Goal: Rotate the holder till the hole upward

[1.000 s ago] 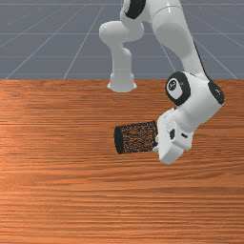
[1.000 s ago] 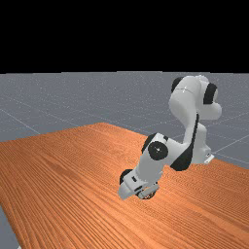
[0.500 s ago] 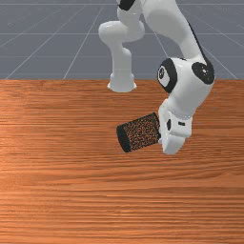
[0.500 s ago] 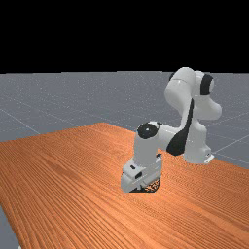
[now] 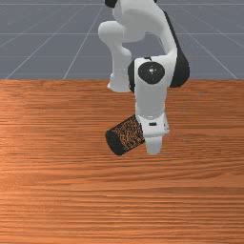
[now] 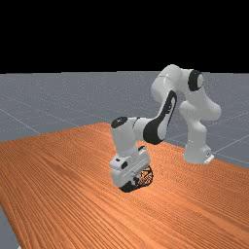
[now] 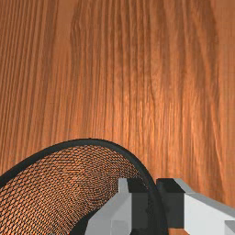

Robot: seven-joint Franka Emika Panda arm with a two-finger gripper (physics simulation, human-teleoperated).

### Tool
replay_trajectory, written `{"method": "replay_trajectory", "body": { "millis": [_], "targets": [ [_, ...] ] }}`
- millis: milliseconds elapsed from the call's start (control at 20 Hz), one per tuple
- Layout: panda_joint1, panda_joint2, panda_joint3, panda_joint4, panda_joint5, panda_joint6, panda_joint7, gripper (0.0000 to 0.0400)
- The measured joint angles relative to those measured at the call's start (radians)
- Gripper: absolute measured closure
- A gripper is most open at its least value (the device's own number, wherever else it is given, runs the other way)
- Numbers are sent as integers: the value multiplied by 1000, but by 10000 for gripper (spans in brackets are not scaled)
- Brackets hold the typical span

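Observation:
In the front view my gripper [image 5: 153, 131] is at the right end of the black mesh holder [image 5: 127, 136], whose solid dark base end points to lower left; the fingertips are hidden behind the hand. In the far view the holder [image 6: 146, 177] leans below and beside the hand, base low. The wrist view looks into its round opening: the gripper [image 7: 155, 202] is shut on the holder's wall at the rim [image 7: 92, 142], one finger inside and the other outside. Whether the base touches the table, I cannot tell.
Orange-brown wooden table [image 5: 62, 190] lies under and around the holder. The arm's base [image 6: 197, 151] stands at the table's far edge, to the right in the far view.
My hand has swung toward the front view's left and turned more upright. The holder has shifted left with it, its base end now angled further down in that view.

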Motion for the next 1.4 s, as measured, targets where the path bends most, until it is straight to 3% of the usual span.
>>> {"method": "replay_trajectory", "body": {
  "millis": [50,100,150,250,300,350,400,500,600,650,700,750,850,1000,1050,1350,1400],
  "targets": [
    [-33,1,7,0,23,-7,-42,350],
    [-95,34,43,46,95,-80,-129,343],
    [-96,1,11,1,55,-15,-116,353],
    [-118,-14,-13,-15,32,15,-126,355],
    [-163,10,12,19,84,-35,-188,351],
    [-160,-8,-11,-4,52,4,-176,356],
    [-205,17,19,39,108,-52,-236,355],
    [-252,34,38,70,152,-88,-287,356],
    [-257,-12,28,7,154,-40,-301,355],
    [-238,-41,8,-33,125,6,-278,354],
    [-269,-39,32,-33,174,-27,-324,356],
    [-261,-49,20,-39,155,-8,-313,356],
    [-308,-20,37,9,195,-65,-371,357],
    [-326,-23,1,23,153,-46,-392,356],
    [-294,-39,-43,-2,46,6,-393,357],
    [-350,-4,-63,61,42,-28,-450,356],
    [-331,-10,-89,45,16,-1,-389,221]
  ]
}}
